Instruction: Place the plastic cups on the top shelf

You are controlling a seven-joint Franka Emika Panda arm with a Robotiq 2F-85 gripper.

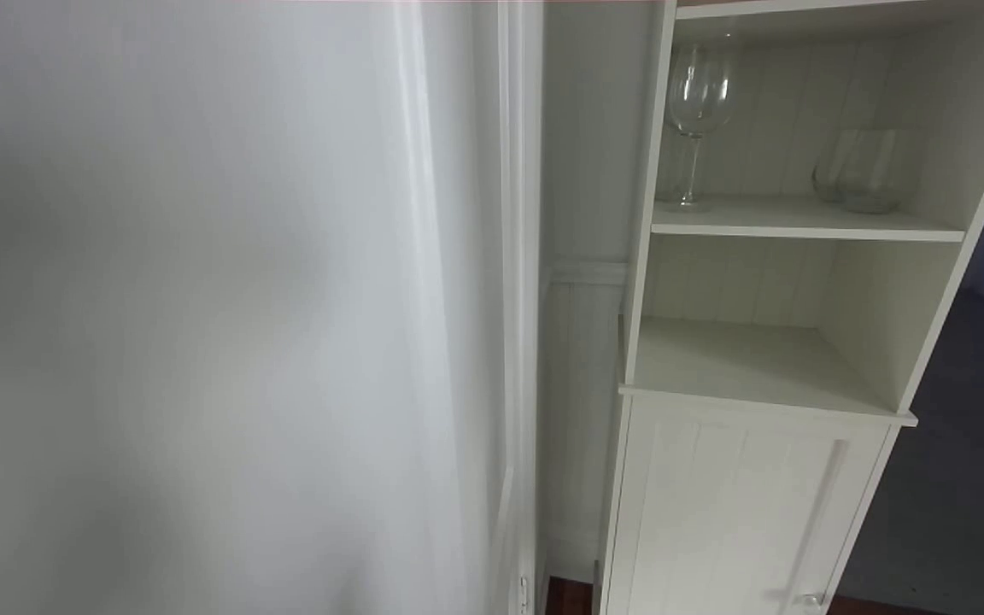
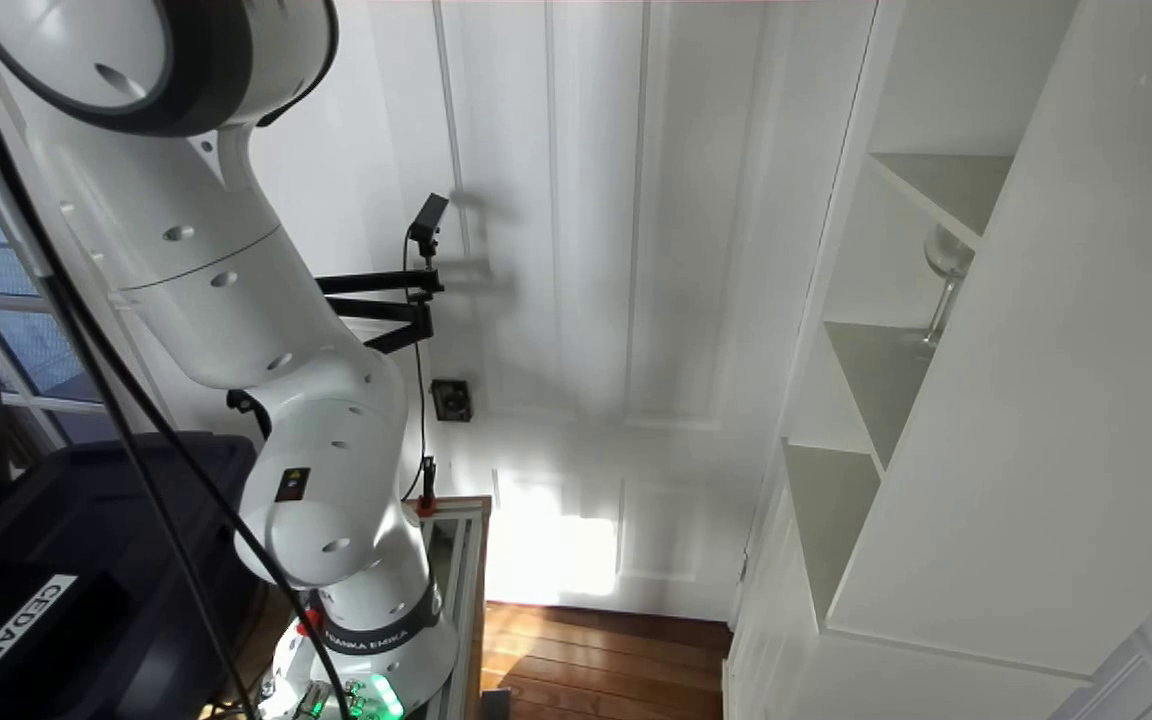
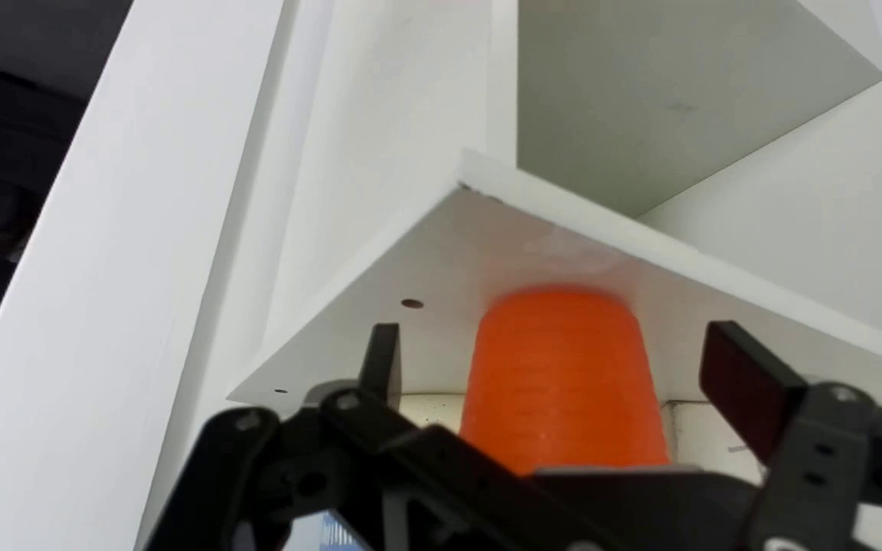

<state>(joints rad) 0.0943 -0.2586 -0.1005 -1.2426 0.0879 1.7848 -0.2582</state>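
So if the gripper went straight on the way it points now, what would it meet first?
Most likely the orange plastic cups, seen between the open jaws of the gripper in the wrist view. Depth is unclear, so contact with the white shelf board could come first.

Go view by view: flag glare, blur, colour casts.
In an exterior view, a sunlit patch washes out part of the white panelling; in an exterior view, the wine glass carries small highlights while the large pale surface shows blurry shading; in the wrist view, the orange cup tints the white shelf around it.
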